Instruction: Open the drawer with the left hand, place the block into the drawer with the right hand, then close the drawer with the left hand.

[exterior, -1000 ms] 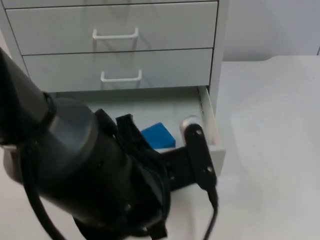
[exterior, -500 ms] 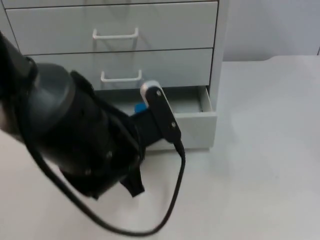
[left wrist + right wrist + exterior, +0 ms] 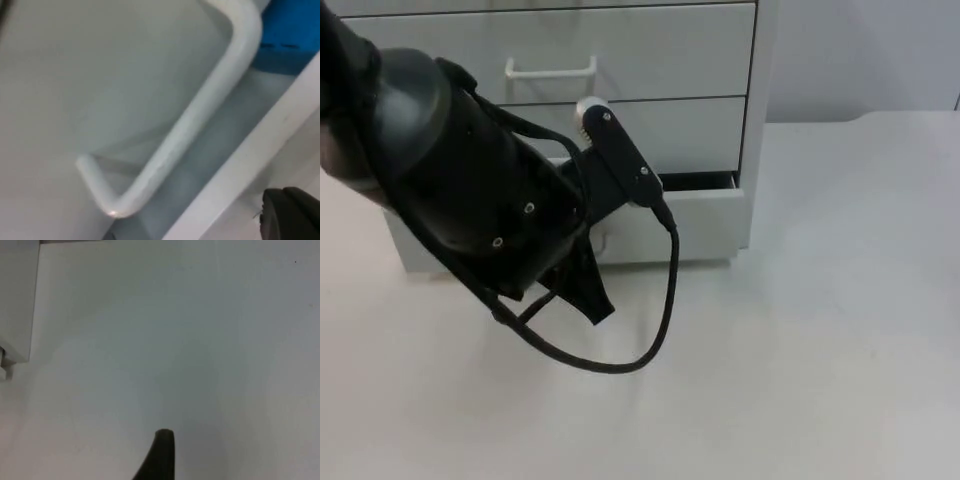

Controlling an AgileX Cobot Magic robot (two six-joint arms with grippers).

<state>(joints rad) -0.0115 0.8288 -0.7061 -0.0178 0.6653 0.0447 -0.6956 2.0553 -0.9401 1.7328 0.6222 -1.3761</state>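
The white drawer unit (image 3: 650, 80) stood at the far side of the white table (image 3: 820, 330), with four drawer fronts facing the camera. The bottom drawer (image 3: 700, 222) was almost shut — only a narrow dark slit showed between its front panel and the drawer above it, at the unit's right side. The three upper drawers were flush, and the middle one of these bore a white bar handle (image 3: 551, 70).

The left arm (image 3: 470, 190) reached across the front of the unit from the picture's left, its bulk covering much of the lower two drawers. The left gripper was at the bottom drawer's front, hidden beneath the arm in the top view; whether its fingers were open or closed could not be told. In the left wrist view one black fingertip (image 3: 290, 215) stood near the top edge of the drawer's front panel (image 3: 250, 165), and the handle of the drawer above (image 3: 175, 145) ran slantwise near it, apart from the fingertip.

The blue block (image 3: 287, 42) lay inside the bottom drawer, seen in the left wrist view past the handle — partly covered by the handle's bend.

The right arm waited; its wrist view showed one dark fingertip (image 3: 160, 455) over bare table, with a corner of the drawer unit (image 3: 17, 300) nearby. The state of the right gripper could not be told.
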